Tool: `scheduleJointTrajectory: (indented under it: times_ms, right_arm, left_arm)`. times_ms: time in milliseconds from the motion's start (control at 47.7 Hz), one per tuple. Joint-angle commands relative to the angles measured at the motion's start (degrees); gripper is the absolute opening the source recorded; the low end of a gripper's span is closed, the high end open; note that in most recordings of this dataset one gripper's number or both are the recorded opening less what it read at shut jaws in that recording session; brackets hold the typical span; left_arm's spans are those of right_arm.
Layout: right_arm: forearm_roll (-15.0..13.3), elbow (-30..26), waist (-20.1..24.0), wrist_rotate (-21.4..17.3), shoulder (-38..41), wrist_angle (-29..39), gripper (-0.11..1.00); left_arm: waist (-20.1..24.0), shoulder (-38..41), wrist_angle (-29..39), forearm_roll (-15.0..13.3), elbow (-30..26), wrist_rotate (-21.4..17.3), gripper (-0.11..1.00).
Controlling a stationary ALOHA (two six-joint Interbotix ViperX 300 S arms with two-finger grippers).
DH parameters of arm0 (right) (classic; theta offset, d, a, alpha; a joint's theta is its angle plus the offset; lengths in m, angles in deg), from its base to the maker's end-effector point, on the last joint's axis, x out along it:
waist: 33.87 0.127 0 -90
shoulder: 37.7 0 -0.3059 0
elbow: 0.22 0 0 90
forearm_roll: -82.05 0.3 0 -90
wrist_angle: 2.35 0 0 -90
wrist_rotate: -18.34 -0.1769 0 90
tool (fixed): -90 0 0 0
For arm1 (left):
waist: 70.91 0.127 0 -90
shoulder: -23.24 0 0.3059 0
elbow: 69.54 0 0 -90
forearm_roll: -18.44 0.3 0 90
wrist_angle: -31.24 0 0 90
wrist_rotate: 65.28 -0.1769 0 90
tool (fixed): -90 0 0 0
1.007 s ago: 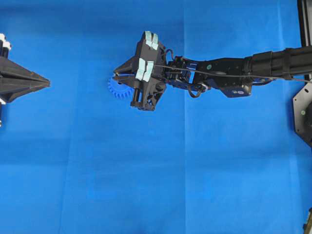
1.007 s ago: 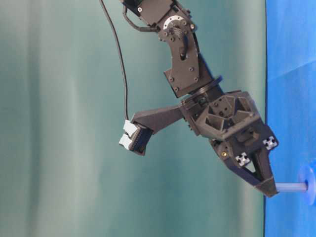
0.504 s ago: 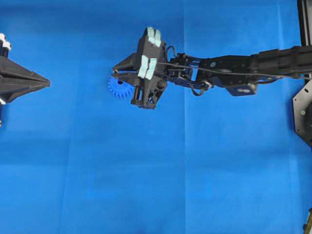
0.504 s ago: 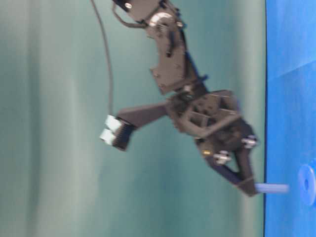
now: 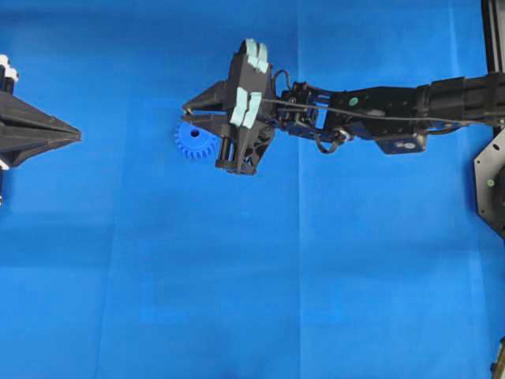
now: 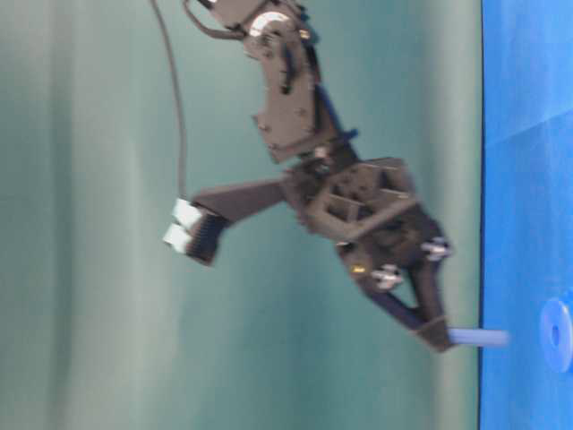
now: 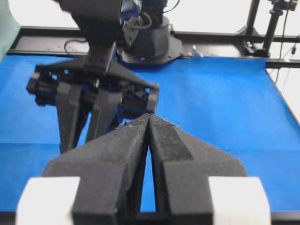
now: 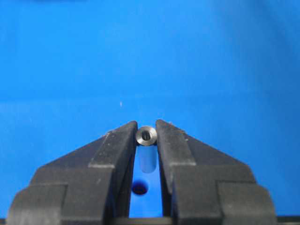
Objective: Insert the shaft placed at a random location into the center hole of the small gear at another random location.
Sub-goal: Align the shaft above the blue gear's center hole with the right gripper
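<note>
Fingers (image 8: 174, 154) of the right gripper (image 8: 146, 137) fill the near edge of its wrist view, clamped on the shaft (image 8: 146, 136), a short silvery pin seen end-on with a small bore in its face. Just below the pin, between the 2 fingers, the dark center hole (image 8: 139, 188) shows against blue. Beyond the fingertips, blue cloth (image 8: 150, 61) runs bare to the top of the frame.

From the side view, the shaft (image 6: 477, 337) sticks out past the fingertips toward the cloth (image 6: 528, 179), its free end apart from the small gear (image 6: 557, 334), which lies flat. A clear gap separates pin and hub.

From overhead, the right gripper (image 5: 188, 113) reaches in from the right edge and hangs over the upper rim of the small gear (image 5: 192, 142), whose center hole (image 5: 195, 133) is visible just beside the fingertips. The gear's left and lower teeth are uncovered. Wide bare cloth (image 5: 237, 276) spreads below and to the left of it.

Farther left, the left gripper (image 5: 77, 135) sits at the frame's edge, well apart from the gear, its fingers pressed together with nothing between them; its own camera shows the same closed tips (image 7: 149, 117) pointing at the right arm across open cloth (image 7: 220, 108), with the black table frame (image 7: 225, 36) behind.
</note>
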Motion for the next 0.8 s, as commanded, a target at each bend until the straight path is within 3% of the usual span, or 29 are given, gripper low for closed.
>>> scheduleJointTrajectory:
  times_ms: [0,776]
  right_arm:
    - [0.2,-1.1,0.1,0.0,0.2,-0.4,0.03]
    - [1.2,-1.1,0.5,-0.1,2.0,-0.8,0.03]
  left_arm:
    - [-0.2,0.3,-0.3,0.1,-0.6,0.0,0.0]
    - [-0.2,0.3,0.0,0.1,-0.6,0.2,0.0]
